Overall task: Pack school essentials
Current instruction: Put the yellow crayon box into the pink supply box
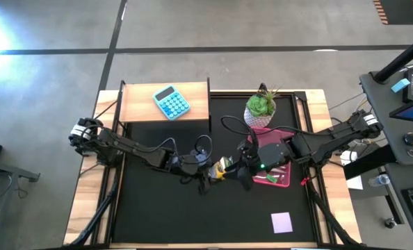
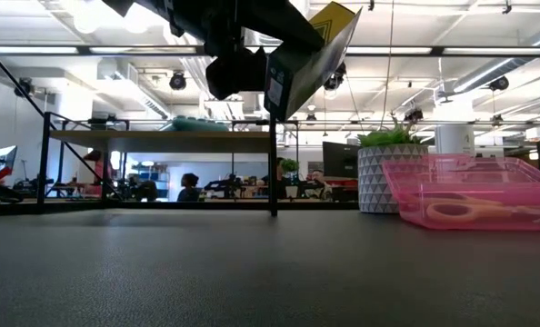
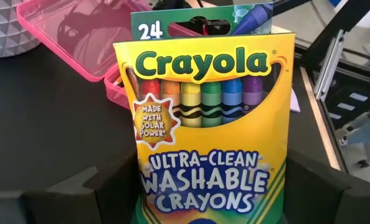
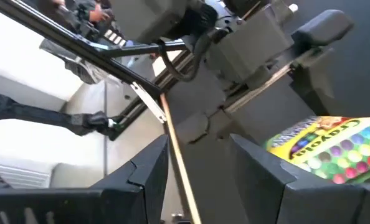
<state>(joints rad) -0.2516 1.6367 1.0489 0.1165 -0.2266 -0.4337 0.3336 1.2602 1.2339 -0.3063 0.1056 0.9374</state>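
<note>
At mat centre, the grip: the left gripper is clamped on the crayon box, a finger on each side of its lower half, printed front towards the wrist camera.
Height of box: carried clear of the black mat; the low view shows it tilted in the air.
Just beside, at 3 o'clock: the right gripper hangs close to the box with its fingers apart. The table's thin wooden edge shows in the gap.
Next out, at 3 o'clock: the open pink case rests on the mat with yellow-handled scissors already inside.
At 5 o'clock, near the mat's edge: the lilac notepad lies unpacked, well apart from the case.
At 1 o'clock: a potted plant stands just behind the case.
At 11 o'clock, farthest: a light-blue calculator sits on the wooden shelf.
Step in hand, as judged: carry the box to the case and lay it in.
Advice: level the box first and bring it over the open tray low and flat.
Risk: the two claws are crowded, so the right arm should clear the case before the left moves in.
Release: loosen only once the box rests on the tray floor beside the scissors.
</note>
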